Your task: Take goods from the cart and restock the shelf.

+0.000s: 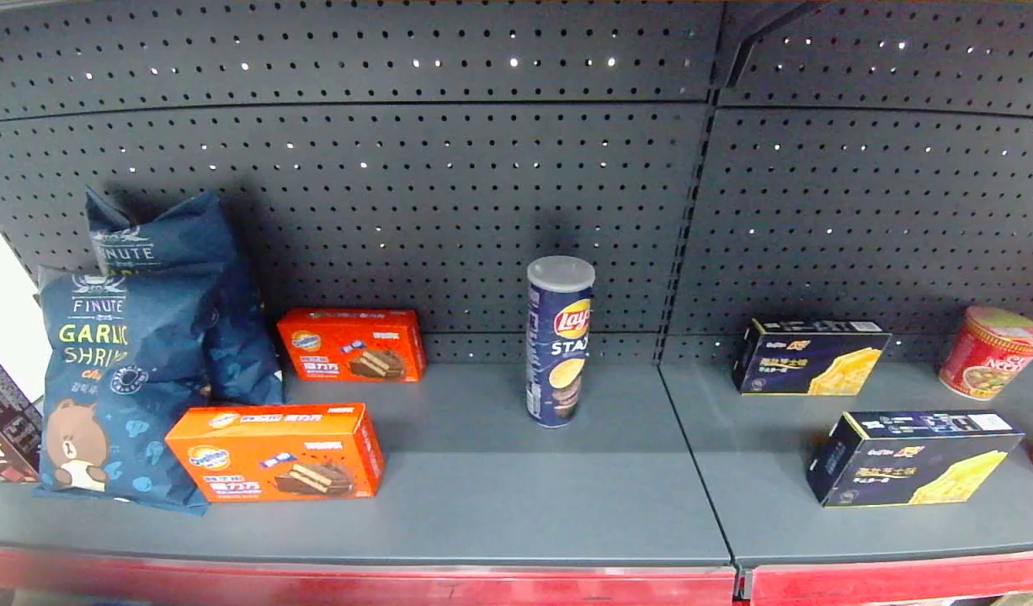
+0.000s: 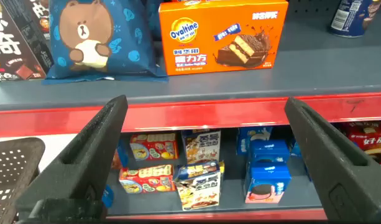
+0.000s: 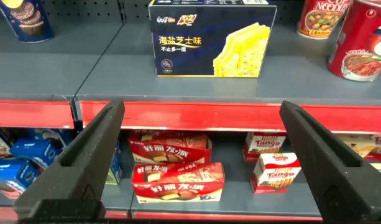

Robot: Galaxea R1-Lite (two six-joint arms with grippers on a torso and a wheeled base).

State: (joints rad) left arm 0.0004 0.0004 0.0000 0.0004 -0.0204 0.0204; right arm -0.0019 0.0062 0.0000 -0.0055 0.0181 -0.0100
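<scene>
Both empty: left gripper and right gripper spread wide, facing the shelf front edge. Mesh, likely the cart, sits low beside the left gripper, so left arm is nearer. Can upright mid-shelf.

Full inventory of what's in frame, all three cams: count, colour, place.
snack bags: 2, blue, upper shelf left end, one behind the other
cake boxes: 2, orange, right of the bags, one front, one back
chip can: 1, dark blue, grey lid, upright mid-shelf
cracker boxes: 2, navy and yellow, right section, front and back
noodle cups: 2, red, far right end
dark boxes: 2, black and red, far left edge
upper shelf: 1, grey, red front edge
lower-shelf boxes: several, red, blue, white; count unclear
left tool: black, open, facing front cake box
right tool: black, open, facing front cracker box
</scene>
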